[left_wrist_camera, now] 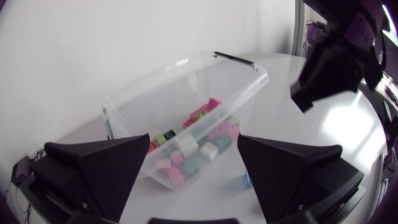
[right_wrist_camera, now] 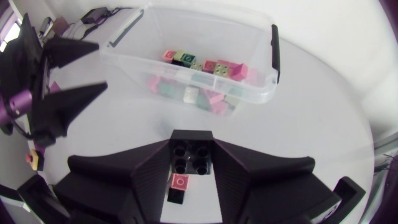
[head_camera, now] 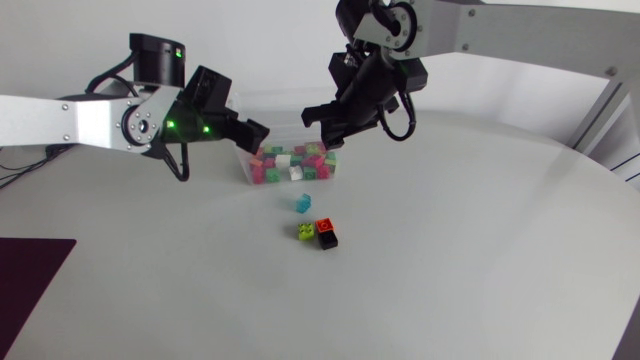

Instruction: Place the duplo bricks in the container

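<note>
Three loose duplo bricks on tabletop (head_camera: 450, 250), all at 6 o'clock of clear container (head_camera: 243, 160): light blue brick (head_camera: 302, 202) nearest it, lime green brick (head_camera: 306, 232) further out, red-on-black brick (head_camera: 326, 234) touching the green one at its 3 o'clock. Container at 12 o'clock on the tabletop, lid off, holding a pile of mixed bricks (head_camera: 290, 165), pink, green, white and red.

Left end effector (head_camera: 255, 138) hovering at container's 9 o'clock end. Fingers spread wide in left wrist view, nothing between them (left_wrist_camera: 193, 140), container (left_wrist_camera: 155, 93) just ahead, light blue brick (left_wrist_camera: 247, 180) beside the far finger.

Right end effector (head_camera: 325, 130) above container's 2 o'clock corner. In right wrist view, fingers clamped on black brick (right_wrist_camera: 191, 158) from both sides, studs up. Red-on-black brick (right_wrist_camera: 179, 186) visible on tabletop under the fingers. Container (right_wrist_camera: 205, 25) ahead, left end effector (right_wrist_camera: 102, 66) off to the side beyond it. Black brick not distinguishable in head view.
</note>
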`<state>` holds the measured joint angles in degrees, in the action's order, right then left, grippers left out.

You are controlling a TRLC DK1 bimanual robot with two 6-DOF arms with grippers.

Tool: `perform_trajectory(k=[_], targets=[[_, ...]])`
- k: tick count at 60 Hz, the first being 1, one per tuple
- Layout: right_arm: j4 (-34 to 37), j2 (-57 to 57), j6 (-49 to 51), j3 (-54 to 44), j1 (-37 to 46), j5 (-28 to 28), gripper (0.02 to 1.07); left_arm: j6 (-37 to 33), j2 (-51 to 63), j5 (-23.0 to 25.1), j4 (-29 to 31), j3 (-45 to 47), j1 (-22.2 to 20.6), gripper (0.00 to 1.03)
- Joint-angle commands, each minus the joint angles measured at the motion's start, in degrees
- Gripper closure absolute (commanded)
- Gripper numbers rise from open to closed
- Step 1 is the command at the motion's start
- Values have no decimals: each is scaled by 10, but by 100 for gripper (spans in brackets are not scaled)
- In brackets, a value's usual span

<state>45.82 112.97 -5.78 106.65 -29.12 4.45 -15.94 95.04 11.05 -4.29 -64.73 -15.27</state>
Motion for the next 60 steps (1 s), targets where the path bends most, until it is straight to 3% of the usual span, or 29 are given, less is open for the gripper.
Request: perform_trajectory(k=[1,33,60], targets=[[-14,22,2,29,7,-1,70,-39,-21,12,2,42,-9,5],[-100,63,12,71,18,-2,70,-123,-14,57,57,107,-44,6],[-184,106,31,95,34,-2,70,-176,14,60,57,158,-67,6]])
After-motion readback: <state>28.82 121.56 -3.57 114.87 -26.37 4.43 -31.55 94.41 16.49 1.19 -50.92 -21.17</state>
